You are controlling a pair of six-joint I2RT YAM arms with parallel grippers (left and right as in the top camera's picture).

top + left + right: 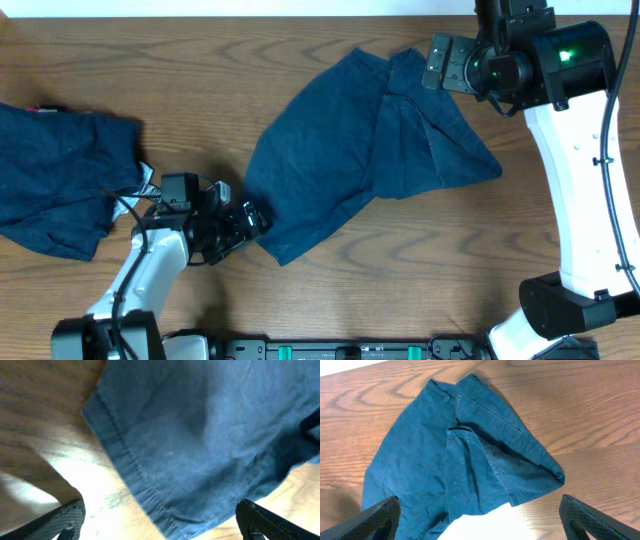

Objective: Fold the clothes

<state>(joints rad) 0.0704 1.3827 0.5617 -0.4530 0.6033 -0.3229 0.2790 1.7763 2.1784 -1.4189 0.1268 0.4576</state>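
Note:
A dark navy pair of shorts (pixel 360 150) lies crumpled and partly folded over itself in the middle of the table. A second navy garment (pixel 60 175) lies at the left edge, with a small white tag (pixel 147 182) at its corner. My left gripper (pixel 255 220) is low at the middle shorts' near-left hem, open. In the left wrist view the hem (pixel 135 475) lies between the spread fingers (pixel 55 522), not gripped. My right gripper (pixel 435 62) hovers open above the shorts' far right corner. The right wrist view shows the shorts (pixel 455 460) below the gripper (pixel 480 527).
Bare wooden tabletop (pixel 420 250) surrounds the garments. The right arm's white body (pixel 580 200) stands along the right side. A black rail (pixel 350 350) runs along the near edge. The table's far edge (pixel 250 8) is close behind the shorts.

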